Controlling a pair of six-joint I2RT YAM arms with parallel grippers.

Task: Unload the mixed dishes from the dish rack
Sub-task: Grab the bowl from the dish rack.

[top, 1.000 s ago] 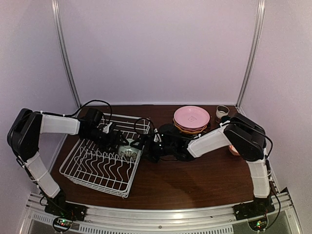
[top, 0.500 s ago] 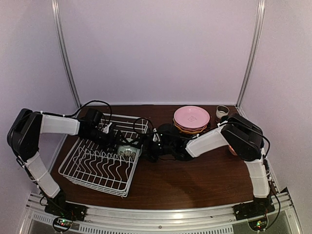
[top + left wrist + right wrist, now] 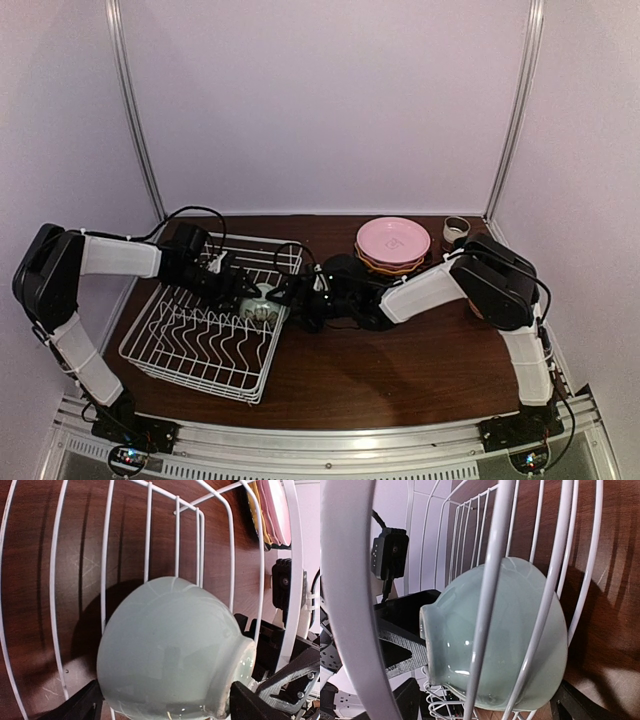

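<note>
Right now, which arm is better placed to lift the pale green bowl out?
Left. The left gripper sits inside the dish rack, straddling the pale green bowl; the right gripper faces it through the wires.

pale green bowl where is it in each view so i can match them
Top external: the pale green bowl lies at the right end of the dish rack, left of centre.
Left wrist: the bowl fills the lower centre, on its side, foot to the right.
Right wrist: the bowl sits mid-picture behind rack wires, foot to the left.
Shared landmark: the rack's white wires.
</note>
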